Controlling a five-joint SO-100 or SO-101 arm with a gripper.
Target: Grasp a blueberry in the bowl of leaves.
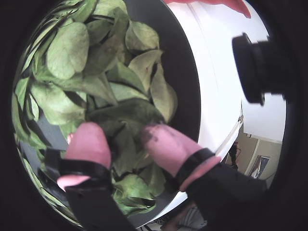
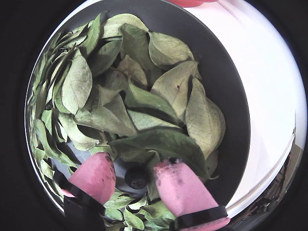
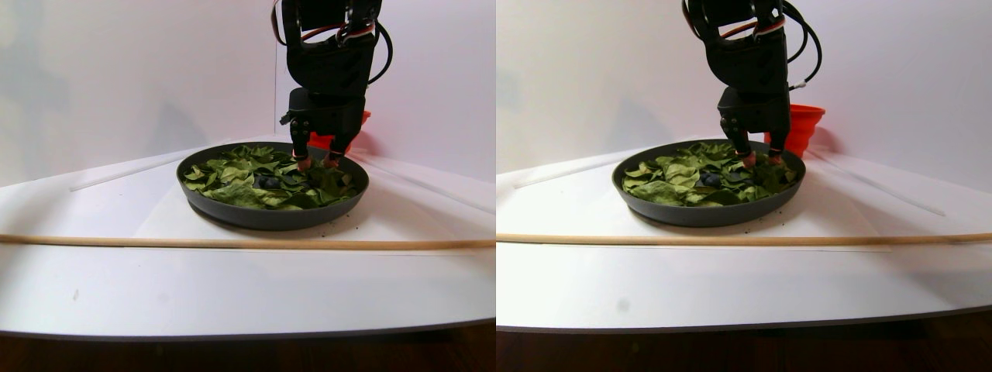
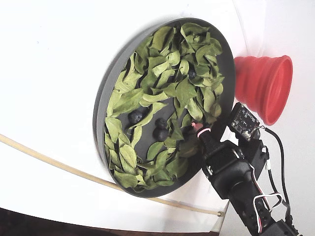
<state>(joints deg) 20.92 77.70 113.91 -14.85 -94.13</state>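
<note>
The dark-grey bowl (image 2: 233,101) holds many green leaves (image 2: 144,96). One dark blueberry (image 2: 137,178) lies on the bare bowl floor near its rim. My gripper (image 2: 134,163) is open, its pink fingertips (image 2: 96,175) down among the leaves on either side of the blueberry, with gaps on both sides. In a wrist view the gripper (image 1: 121,127) stands over leaves (image 1: 72,48) and the berry is hidden. In the fixed view the gripper (image 4: 194,130) is at the bowl's (image 4: 101,113) right edge; three other blueberries (image 4: 135,116) lie mid-bowl.
A red ribbed cup (image 4: 263,86) stands just beyond the bowl, behind the arm in the stereo pair view (image 3: 802,124). A long thin wooden stick (image 3: 248,242) lies across the white table in front of the bowl (image 3: 263,217). A small camera (image 1: 255,67) juts out beside the gripper.
</note>
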